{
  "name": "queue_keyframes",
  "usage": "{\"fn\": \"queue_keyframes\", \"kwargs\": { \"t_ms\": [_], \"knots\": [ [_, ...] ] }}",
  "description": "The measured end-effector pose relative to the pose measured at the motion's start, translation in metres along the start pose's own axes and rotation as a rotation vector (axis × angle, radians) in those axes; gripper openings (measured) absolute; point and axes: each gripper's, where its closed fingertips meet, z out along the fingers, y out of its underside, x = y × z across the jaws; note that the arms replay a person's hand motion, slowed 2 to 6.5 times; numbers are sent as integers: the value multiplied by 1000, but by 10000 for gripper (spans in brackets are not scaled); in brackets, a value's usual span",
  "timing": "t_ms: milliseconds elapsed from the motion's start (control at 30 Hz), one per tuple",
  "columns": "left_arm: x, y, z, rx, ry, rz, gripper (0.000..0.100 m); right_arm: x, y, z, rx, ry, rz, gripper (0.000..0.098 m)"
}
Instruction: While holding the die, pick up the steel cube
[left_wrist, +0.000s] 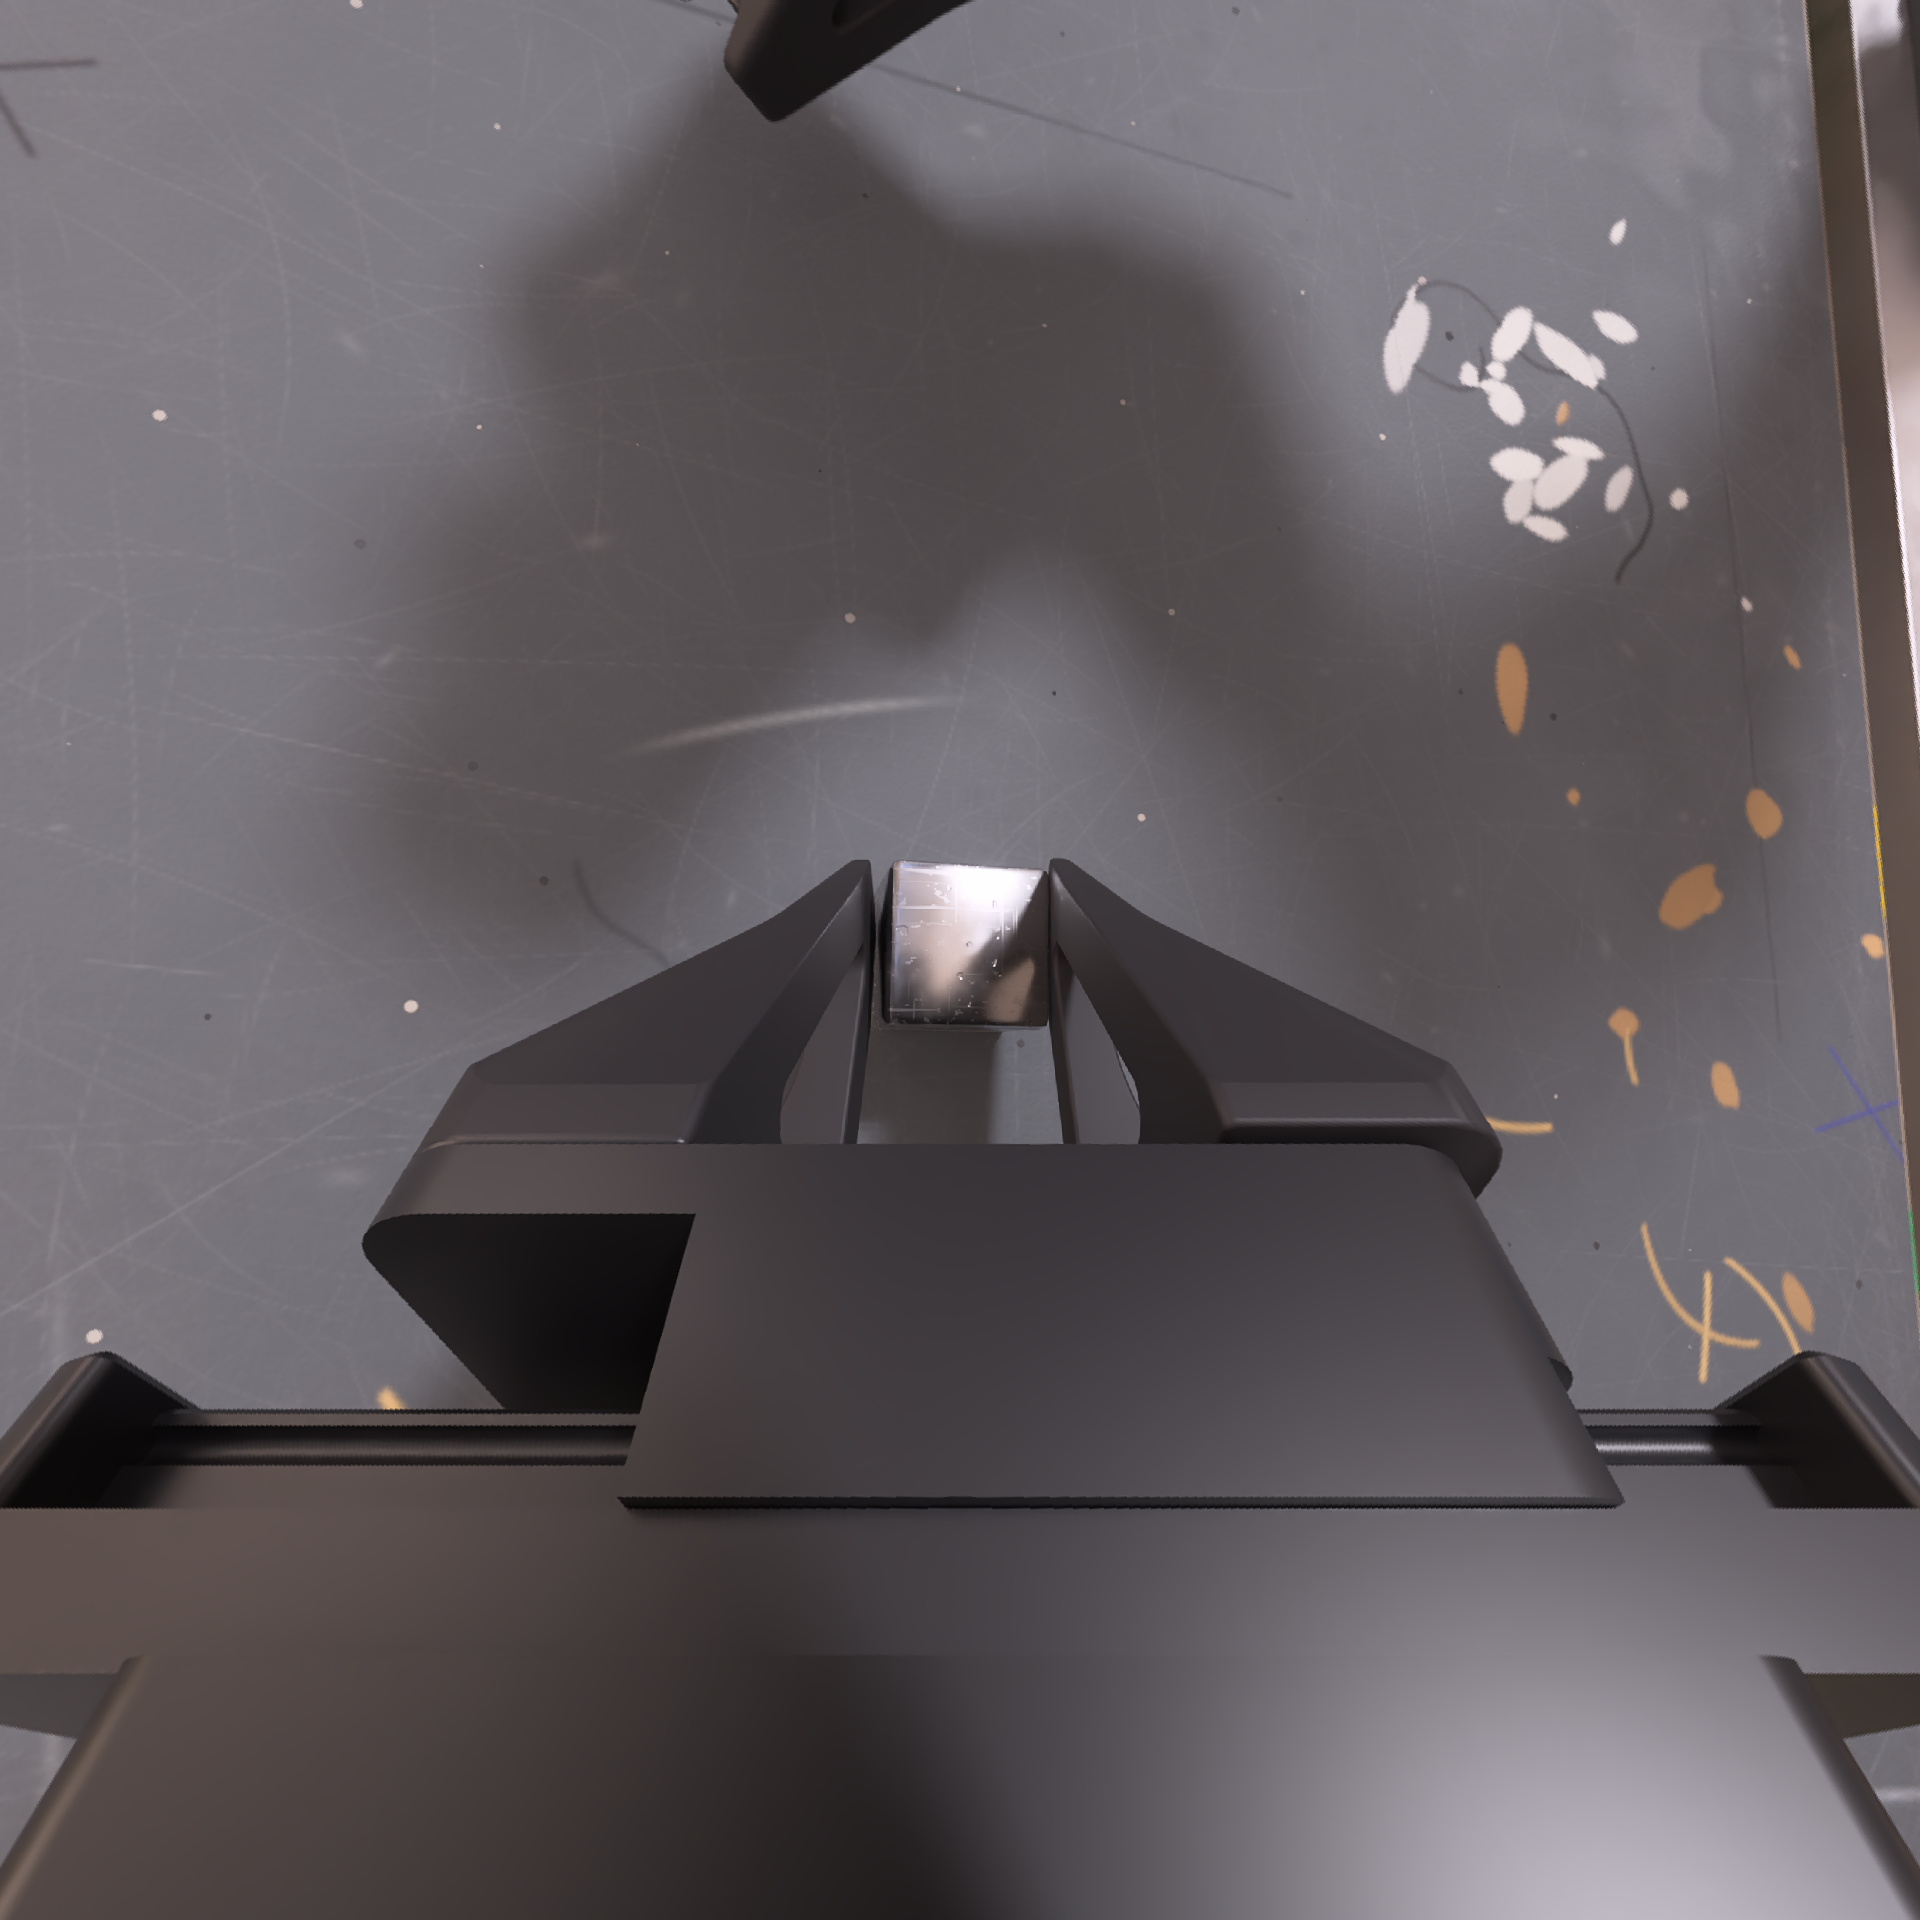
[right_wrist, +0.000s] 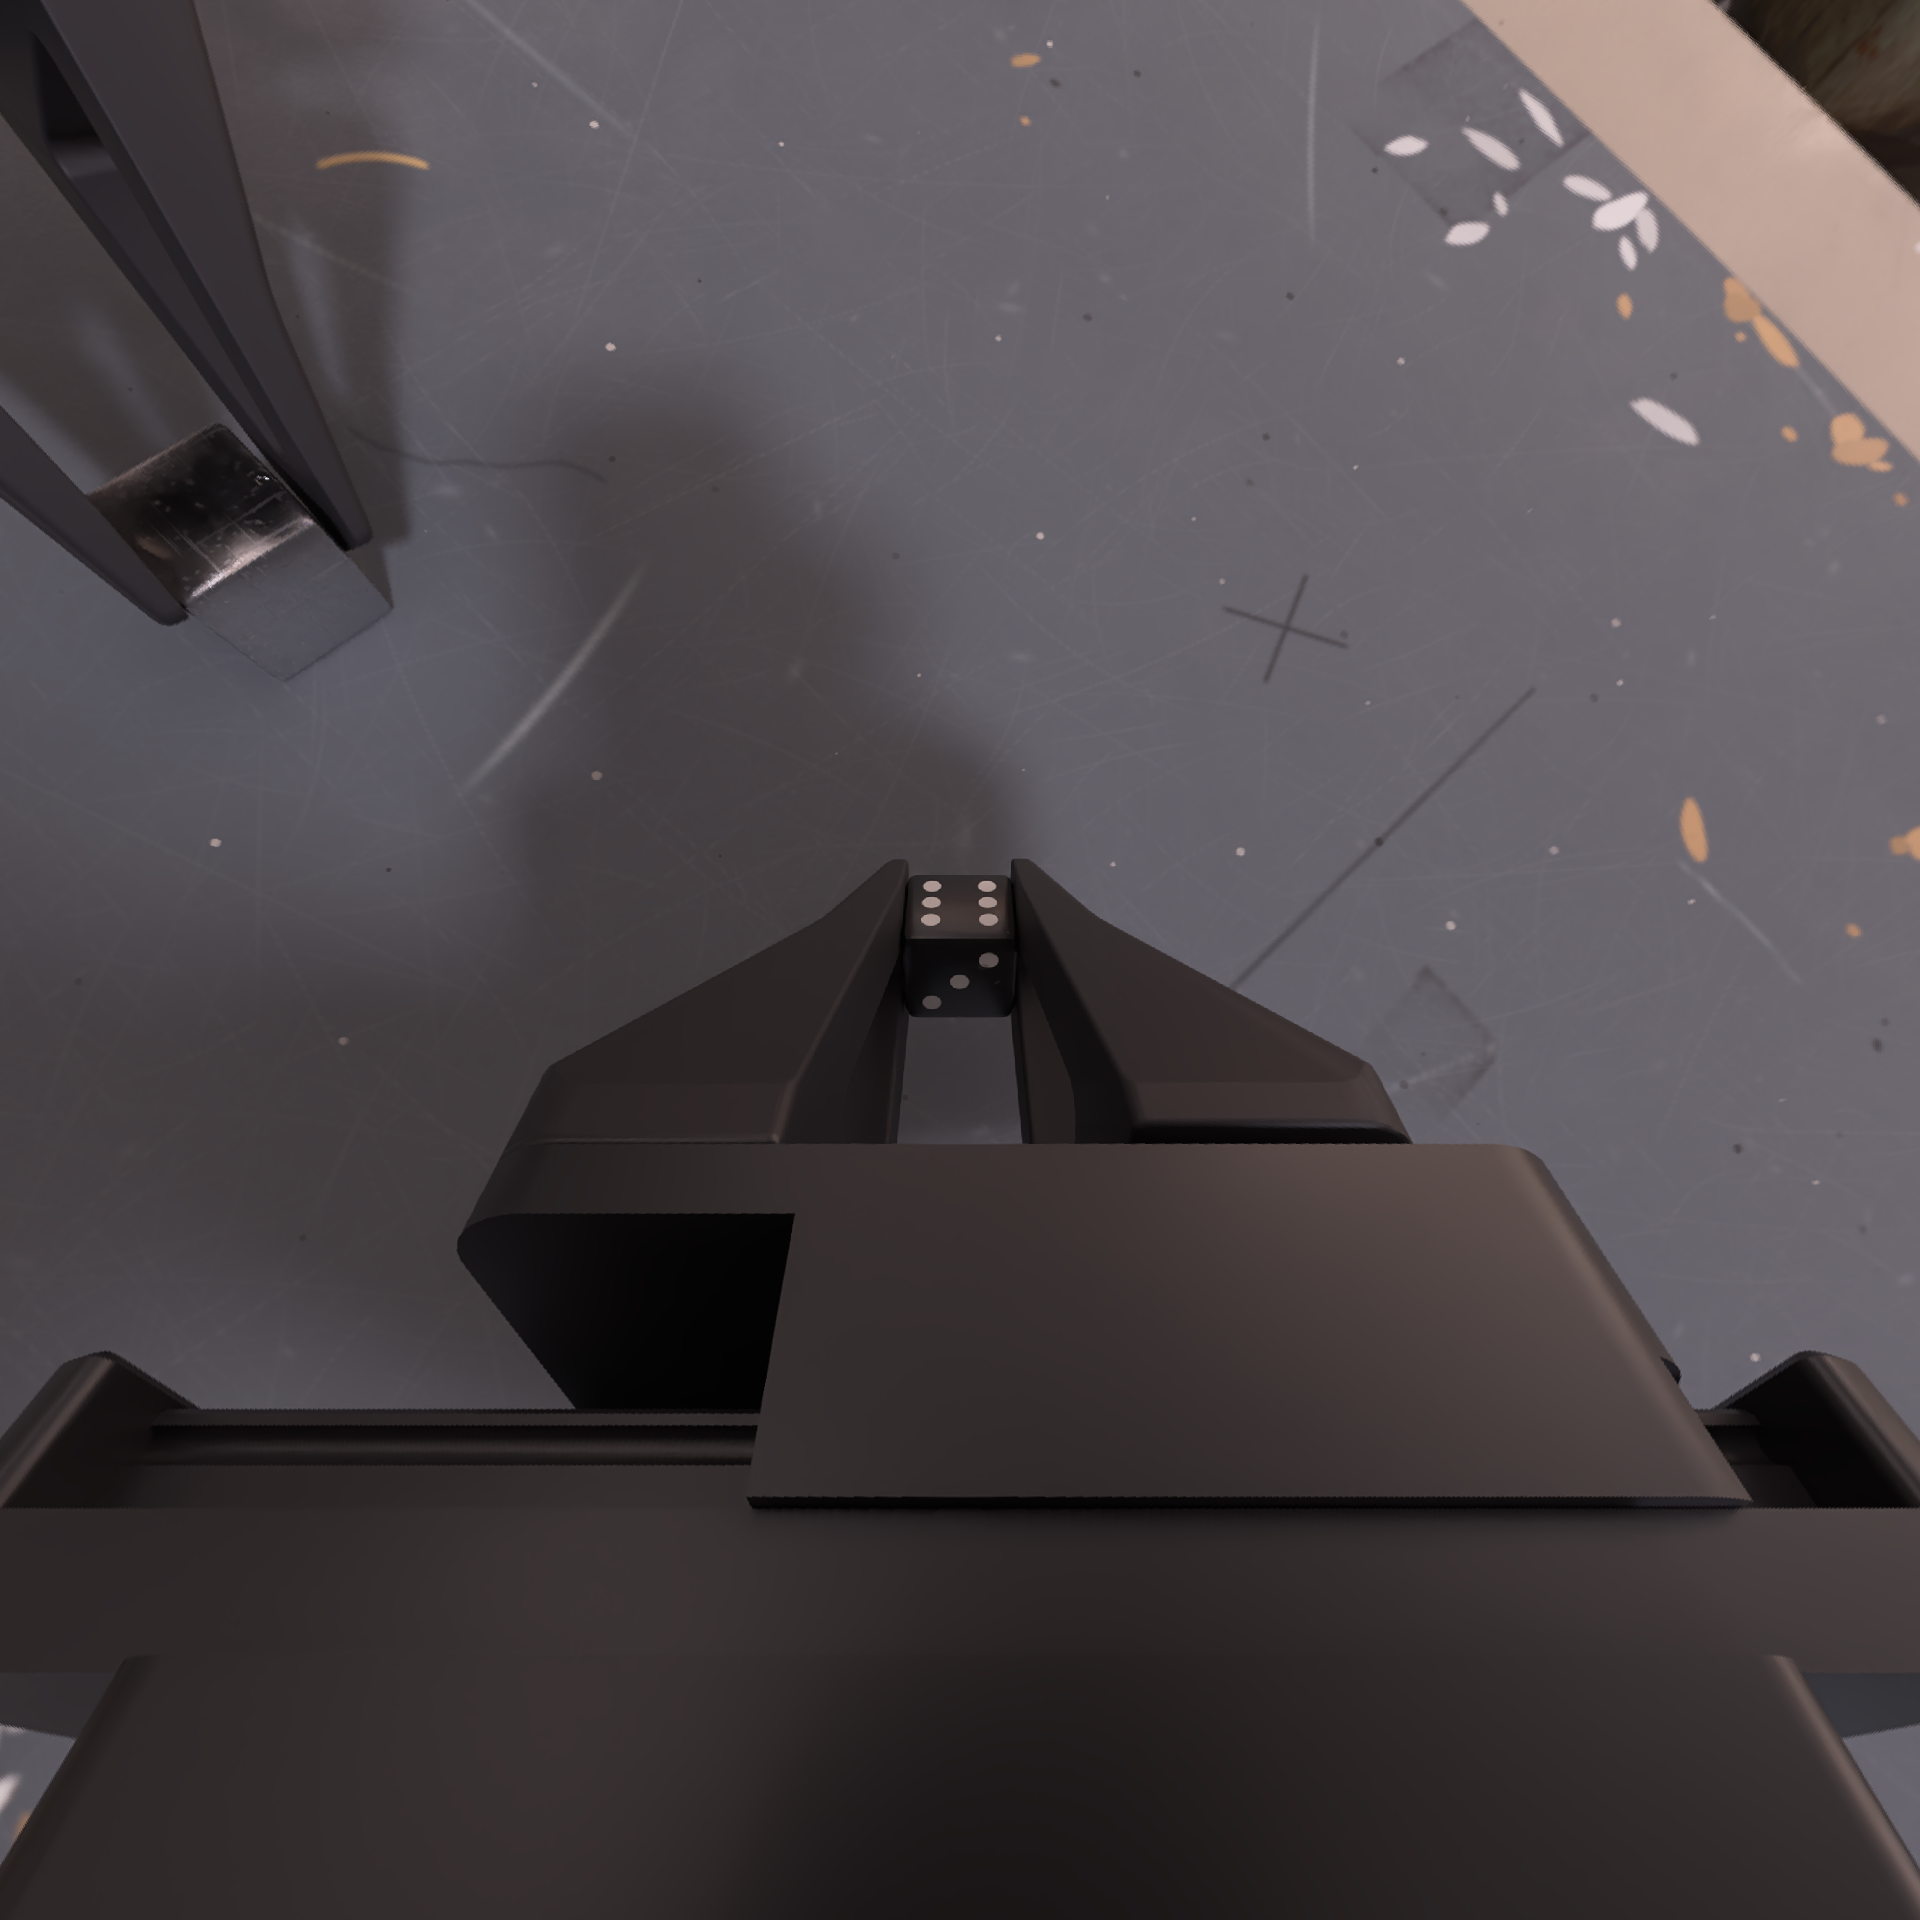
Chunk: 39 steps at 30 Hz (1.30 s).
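Note:
The steel cube (left_wrist: 961, 945) is shiny and scratched, and sits between the fingertips of my left gripper (left_wrist: 961, 883), whose black fingers press on both its sides. In the right wrist view the same cube (right_wrist: 291, 613) and left gripper (right_wrist: 260, 571) show at the upper left, low over the table. I cannot tell whether the cube touches the table. My right gripper (right_wrist: 958, 873) is shut on the black die (right_wrist: 958, 977) with white pips and holds it above the table. A tip of the right gripper (left_wrist: 790, 62) shows at the top of the left wrist view.
The grey scratched table (left_wrist: 312, 520) carries white and orange paint flecks (left_wrist: 1538, 416). Its pale edge runs down the right side in the left wrist view (left_wrist: 1870, 416) and across the upper right corner in the right wrist view (right_wrist: 1714, 104).

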Motion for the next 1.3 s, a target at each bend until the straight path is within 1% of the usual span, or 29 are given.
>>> {"fn": "queue_keyframes", "kwargs": {
  "t_ms": [167,333,733,967,1300],
  "knots": [
    [0,0,0,0,0,0,278,-6,3,1,-14,-15,41,160],
    [0,0,0,0,-1,1,278,-12,5,1,-31,-29,54,160],
    [0,0,0,2,-3,3,278,-15,7,0,-62,-19,44,160],
    [0,0,0,2,-5,4,277,-13,7,0,-66,-6,30,160],
    [0,0,0,1,-5,4,277,-6,10,1,-73,-11,3,160]
  ]
}}
